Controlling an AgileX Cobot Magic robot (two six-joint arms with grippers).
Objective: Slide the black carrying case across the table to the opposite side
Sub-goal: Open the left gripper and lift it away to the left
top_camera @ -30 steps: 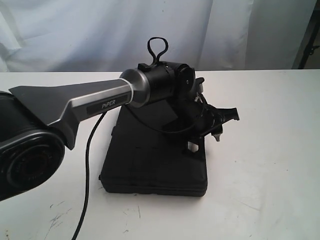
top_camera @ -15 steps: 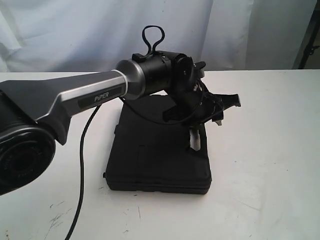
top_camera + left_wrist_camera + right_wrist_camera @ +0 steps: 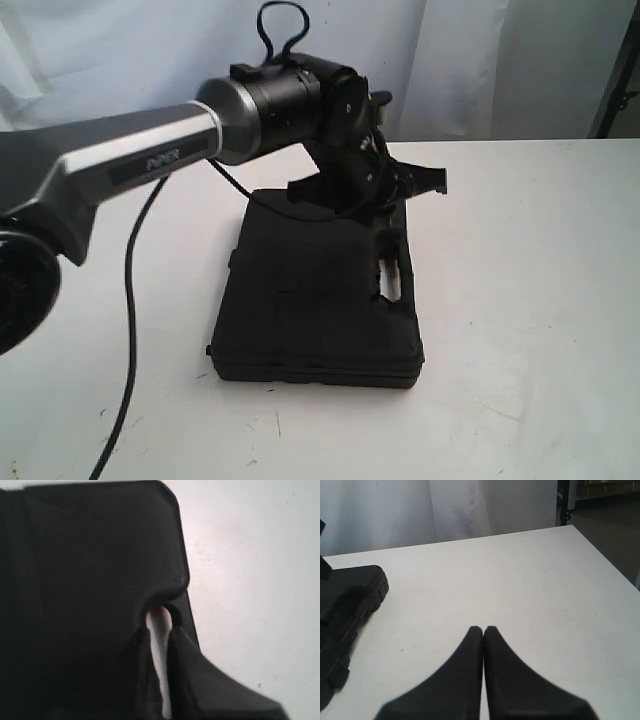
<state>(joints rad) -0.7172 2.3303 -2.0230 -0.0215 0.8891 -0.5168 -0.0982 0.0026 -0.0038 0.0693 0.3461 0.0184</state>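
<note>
The black carrying case (image 3: 310,310) lies flat on the white table (image 3: 520,250), with its handle slot (image 3: 390,282) on the right side. My left gripper (image 3: 388,228) hangs just above the far end of that handle. In the left wrist view its fingers (image 3: 182,650) point down at the slot (image 3: 160,612) of the case (image 3: 90,555). The left gripper (image 3: 159,630) is open by a narrow gap, with only white table showing in it. My right gripper (image 3: 483,628) is shut and empty over bare table (image 3: 520,580), to the right of the case (image 3: 345,600).
A black cable (image 3: 130,330) hangs from the left arm down to the table on the case's left. A white curtain (image 3: 480,60) hangs behind the table's far edge. Scuff marks (image 3: 110,440) mark the front left of the tabletop.
The left arm has risen and drawn back, lifting its fingers out of the handle slot. The case shifted slightly right and away a second ago and has lain still since.
</note>
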